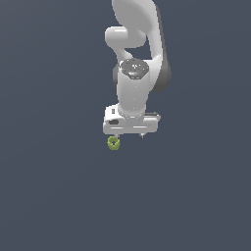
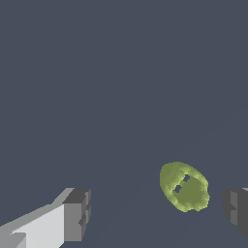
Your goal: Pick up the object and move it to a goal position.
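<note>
The gripper (image 2: 155,213) has its two fingers (image 2: 77,213) wide apart, holding nothing. In the wrist view, the little yellow-green object (image 2: 184,187) sits between them, nearer one finger. In the exterior view it is at seven o'clock under the white hand.

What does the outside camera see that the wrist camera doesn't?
Only the exterior view shows the big white arm reaching down, and the whole gripper from outside. Only the wrist view shows the two grey fingertips spread wide apart, with the yellow-green lump between them, nearer one fingertip and touching neither, and the little dark hollow in its middle. Both views show the lump and the plain dark grey floor.
</note>
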Controlling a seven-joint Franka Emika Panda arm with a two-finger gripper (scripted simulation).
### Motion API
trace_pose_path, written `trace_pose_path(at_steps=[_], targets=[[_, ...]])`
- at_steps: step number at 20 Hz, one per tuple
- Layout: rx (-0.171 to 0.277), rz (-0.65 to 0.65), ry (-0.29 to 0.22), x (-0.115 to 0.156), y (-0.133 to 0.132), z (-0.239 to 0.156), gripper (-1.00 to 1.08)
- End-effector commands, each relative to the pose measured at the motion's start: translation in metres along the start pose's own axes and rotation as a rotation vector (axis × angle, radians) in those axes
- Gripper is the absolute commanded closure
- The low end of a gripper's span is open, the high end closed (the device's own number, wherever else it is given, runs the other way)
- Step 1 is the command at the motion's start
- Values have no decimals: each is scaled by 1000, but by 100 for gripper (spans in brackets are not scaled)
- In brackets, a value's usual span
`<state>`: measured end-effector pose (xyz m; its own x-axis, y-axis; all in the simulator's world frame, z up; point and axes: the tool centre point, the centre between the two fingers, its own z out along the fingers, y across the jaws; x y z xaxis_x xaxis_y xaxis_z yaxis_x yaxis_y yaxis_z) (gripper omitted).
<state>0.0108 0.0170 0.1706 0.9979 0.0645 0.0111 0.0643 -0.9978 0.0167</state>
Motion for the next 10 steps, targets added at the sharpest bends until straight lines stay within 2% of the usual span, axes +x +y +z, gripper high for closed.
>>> trace_pose_path(at_steps=[1, 10], targets=[[0, 0, 0, 0, 0, 0, -92], [-25, 10, -13, -5, 24, -11, -92]])
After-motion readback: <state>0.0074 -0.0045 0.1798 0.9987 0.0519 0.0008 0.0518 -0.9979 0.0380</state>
